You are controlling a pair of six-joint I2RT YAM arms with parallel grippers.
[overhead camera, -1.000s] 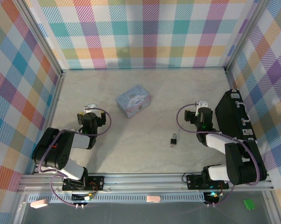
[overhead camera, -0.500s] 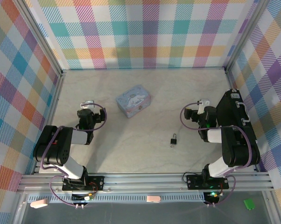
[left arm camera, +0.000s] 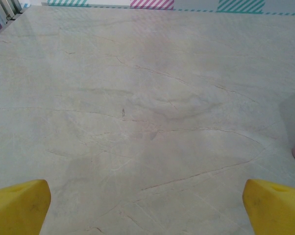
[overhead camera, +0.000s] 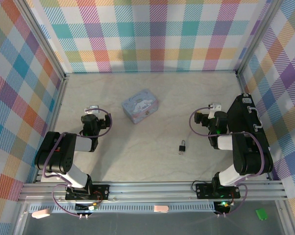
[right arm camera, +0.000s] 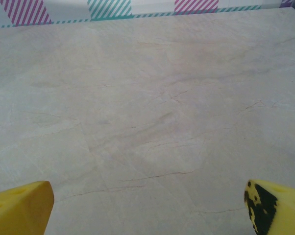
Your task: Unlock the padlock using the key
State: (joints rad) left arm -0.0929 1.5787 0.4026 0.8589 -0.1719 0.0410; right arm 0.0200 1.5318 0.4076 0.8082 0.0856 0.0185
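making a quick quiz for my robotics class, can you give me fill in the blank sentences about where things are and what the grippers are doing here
1. The left gripper and the right gripper are both ___, holding nothing.
2. The padlock lies on the table, nearer the ___ gripper.
3. The pale blue tin box sits ___ from the arm bases than the padlock does.

Missing words: open; right; farther
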